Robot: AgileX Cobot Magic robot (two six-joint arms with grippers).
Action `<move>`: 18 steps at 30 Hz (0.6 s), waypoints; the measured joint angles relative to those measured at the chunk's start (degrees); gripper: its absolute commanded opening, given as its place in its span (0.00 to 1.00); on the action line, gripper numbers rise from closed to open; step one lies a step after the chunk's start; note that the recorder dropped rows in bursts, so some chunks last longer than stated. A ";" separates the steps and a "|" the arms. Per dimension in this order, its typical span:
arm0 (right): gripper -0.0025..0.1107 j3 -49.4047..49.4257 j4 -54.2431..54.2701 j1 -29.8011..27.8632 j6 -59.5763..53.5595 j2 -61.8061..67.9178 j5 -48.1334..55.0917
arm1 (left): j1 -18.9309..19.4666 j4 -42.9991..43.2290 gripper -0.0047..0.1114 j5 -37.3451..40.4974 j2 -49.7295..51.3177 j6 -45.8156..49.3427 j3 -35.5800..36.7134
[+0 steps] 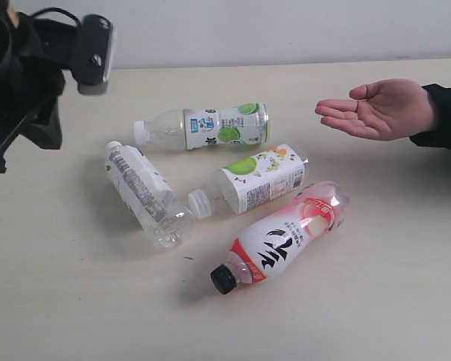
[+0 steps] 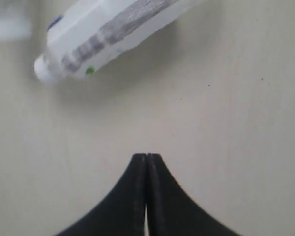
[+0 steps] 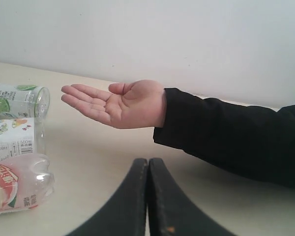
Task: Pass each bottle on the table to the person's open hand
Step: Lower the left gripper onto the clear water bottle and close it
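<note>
A pale beige table (image 1: 68, 301) is bounded behind by a white wall (image 1: 286, 26). At its middle are laid flat the grey-labelled bottle (image 1: 143, 192), far lime bottle (image 1: 218, 125), near lime bottle (image 1: 259, 180) and black-capped bottle (image 1: 286, 241). An open hand (image 1: 379, 109) is held near the far edge, and bare table is left in front. The left fingers (image 2: 132, 196) and right fingers (image 3: 162, 196) are pressed together, empty.

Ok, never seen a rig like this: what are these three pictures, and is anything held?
A two-armed robot. The wide picture sees the table from outside, with one robot arm at its left. The other two come from wrist cameras; the black left fingers and right fingers are shut, holding nothing. Four bottles lie on their sides: a grey-labelled bottle, a back lime bottle, a middle lime bottle, a pink bottle. A person's hand waits open, palm up.
</note>
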 measured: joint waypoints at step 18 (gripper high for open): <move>0.02 0.00 0.00 0.00 0.00 0.00 0.00 | -5.76 -0.89 0.68 -12.85 12.36 23.04 0.00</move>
